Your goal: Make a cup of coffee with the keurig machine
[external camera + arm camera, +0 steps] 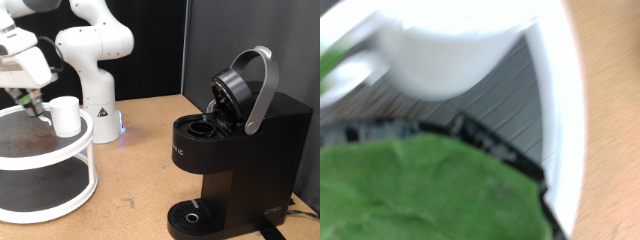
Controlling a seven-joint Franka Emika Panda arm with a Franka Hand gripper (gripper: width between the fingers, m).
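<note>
The white cup [65, 115] stands on the top tier of a round white two-tier stand [85, 150] at the exterior view's left. My gripper [38, 106] hangs just left of the cup, low over the stand's top tier. In the wrist view my blurred green-covered dark gripper finger fills the near field, with the cup [450, 55] behind it. The black keurig machine [250, 150] stands at the exterior view's right with its silver-grey lid handle [262, 90] raised and its pod chamber [203, 128] open.
The white arm base [95, 95] stands behind the stand on a wooden table [140, 170]. The stand's white rim [560, 110] curves beside my gripper finger in the wrist view. The machine's round drip tray [192, 215] is at the exterior view's bottom. A dark wall is behind.
</note>
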